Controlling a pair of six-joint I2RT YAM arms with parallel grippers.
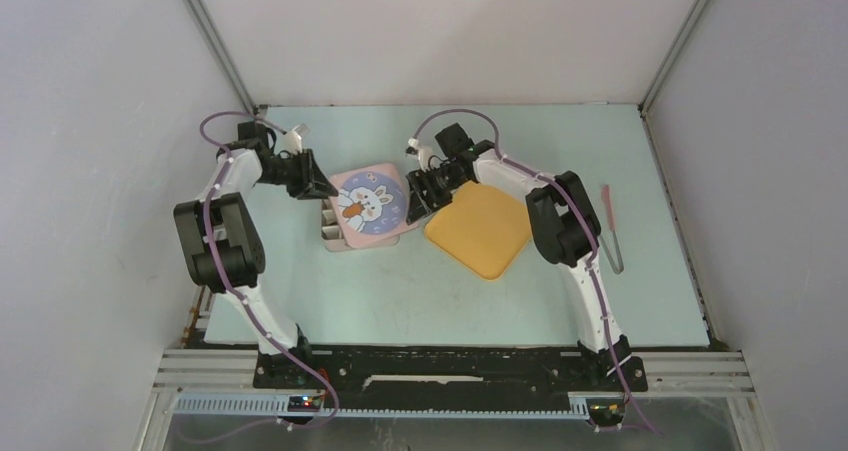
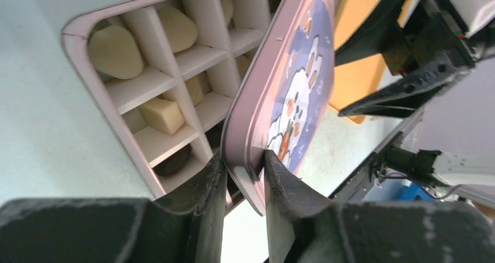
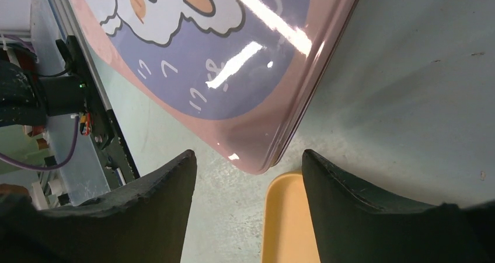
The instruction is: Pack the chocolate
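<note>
Table [image 1: 400,296] carries box [image 1: 333,235], yellow tray [image 1: 480,229], pink tongs [image 1: 611,229].

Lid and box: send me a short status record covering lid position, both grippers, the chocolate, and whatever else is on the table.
lid: bunny lid tilted over the box, not seated
box: pink divided box, compartments on the left arm's side uncovered
chocolate: cream pieces and one dark piece in compartments
left gripper: closed on the lid's rim
right gripper: open, straddling the lid's opposite corner, not touching
also on table: yellow tray, pink tongs on the right
</note>
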